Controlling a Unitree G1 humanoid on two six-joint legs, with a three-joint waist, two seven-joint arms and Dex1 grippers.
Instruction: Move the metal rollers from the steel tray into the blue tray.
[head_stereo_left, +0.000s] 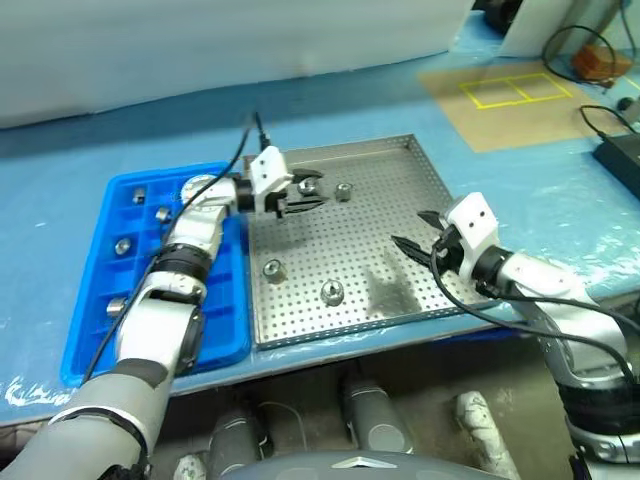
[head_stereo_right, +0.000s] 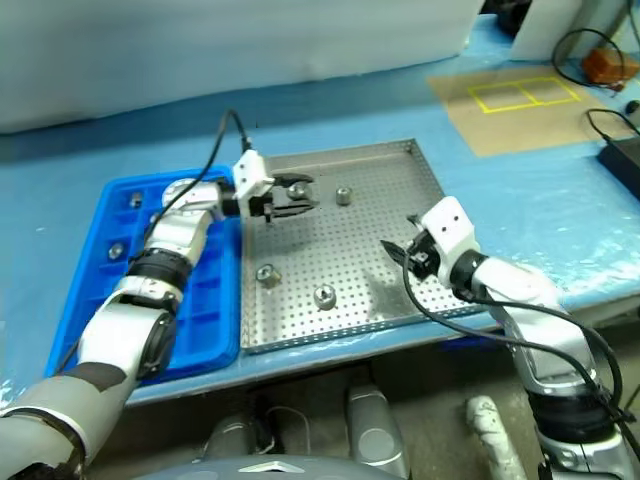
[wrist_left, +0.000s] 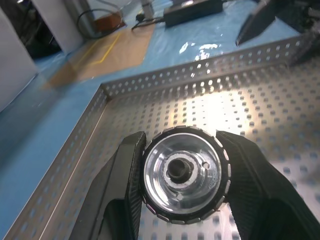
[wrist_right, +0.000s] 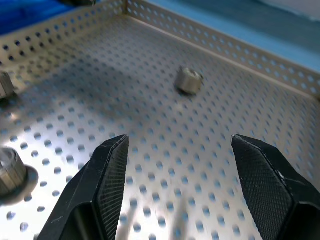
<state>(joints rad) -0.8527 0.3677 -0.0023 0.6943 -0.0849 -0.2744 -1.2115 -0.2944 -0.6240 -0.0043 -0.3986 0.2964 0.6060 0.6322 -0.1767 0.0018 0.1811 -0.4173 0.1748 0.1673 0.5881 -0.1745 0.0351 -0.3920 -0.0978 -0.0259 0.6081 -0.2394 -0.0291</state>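
The steel tray (head_stereo_left: 400, 155) lies in the middle of the blue table, with the blue tray (head_stereo_left: 228, 330) touching its left side. My left gripper (head_stereo_left: 303, 194) hovers over the steel tray's far left part, shut on a metal roller (wrist_left: 182, 172) whose central hole faces the wrist camera. Three more rollers lie on the perforated floor (head_stereo_left: 343, 191) (head_stereo_left: 273, 268) (head_stereo_left: 331, 291). Several rollers sit in the blue tray's compartments (head_stereo_left: 124, 245). My right gripper (head_stereo_left: 420, 232) hangs open over the steel tray's right side, nothing between its fingers (wrist_right: 112, 165).
A cardboard sheet with yellow tape squares (head_stereo_left: 510, 95) lies at the back right. A black box (head_stereo_left: 622, 155) with cables sits at the far right edge. A white panel (head_stereo_left: 200, 50) runs along the back of the table.
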